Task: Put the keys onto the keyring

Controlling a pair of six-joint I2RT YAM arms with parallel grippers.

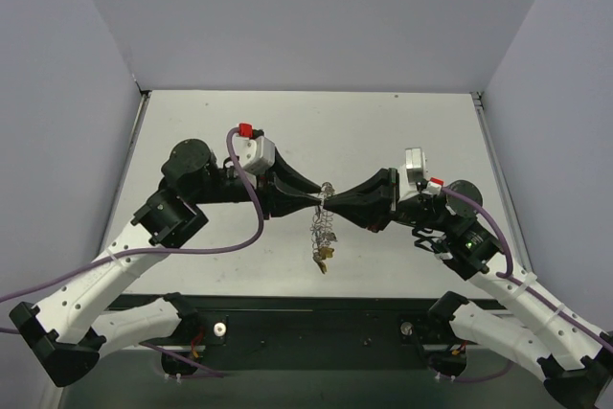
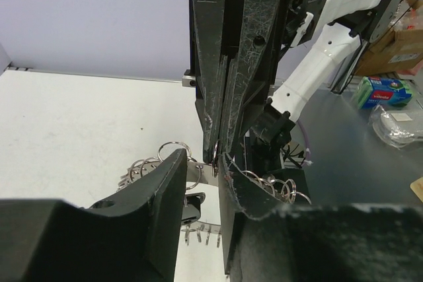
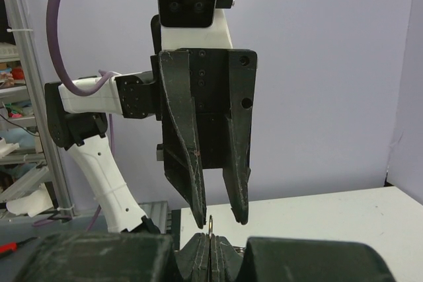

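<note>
- One keyring (image 1: 324, 220) hangs in the air where the two sets of fingertips meet. Its silvery coils trail below them towards the table (image 1: 402, 122). We judge it is lifted so that its wire is free to be worked.
- A gold-yellow piece (image 1: 326, 258) dangles lowest. We cannot tell whether it is a key or a tag, and the keys themselves are too small to pick out.
- The right gripper (image 3: 211, 246) has its fingers pressed together on the ring's wire, with a small loop (image 3: 211, 224) poking up just above its tips. We think this is a steady anchor.
- The left gripper (image 3: 220, 219) faces it tip to tip, fingers spread with a clear gap and that loop just below the gap. It is likely placed to take a second hold beside the right fingertips.
- The two grippers come in from opposite sides, probably so each wrist camera looks straight at the other's fingertips.
</note>
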